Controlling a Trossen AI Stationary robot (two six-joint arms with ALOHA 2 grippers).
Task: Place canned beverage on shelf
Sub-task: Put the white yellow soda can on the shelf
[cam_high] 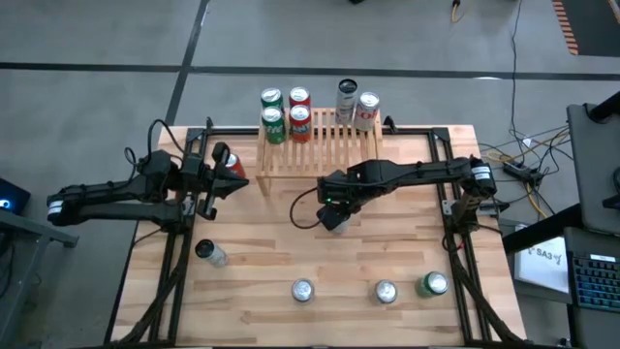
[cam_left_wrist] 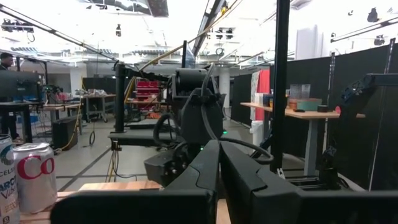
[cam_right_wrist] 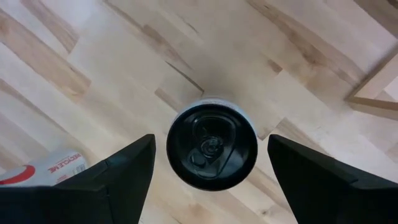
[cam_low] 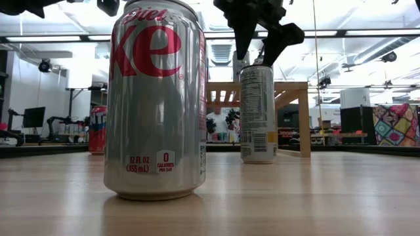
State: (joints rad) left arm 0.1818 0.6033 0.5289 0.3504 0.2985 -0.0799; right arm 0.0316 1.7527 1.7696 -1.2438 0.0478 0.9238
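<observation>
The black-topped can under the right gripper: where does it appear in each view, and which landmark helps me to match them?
High view: the black-topped can is mid-table, under the open right gripper, in front of the shelf.
Low view: right of centre, behind the large Diet Coke can.
Left wrist view: not visible.
Right wrist view: centre, seen from above.
Shared landmark: the shelf, in all but the left wrist view.

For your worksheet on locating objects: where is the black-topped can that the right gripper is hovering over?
In the high view, the black-topped can stands upright on the table near its centre, just in front of the shelf, directly under the open right gripper, untouched between its fingers.
</observation>
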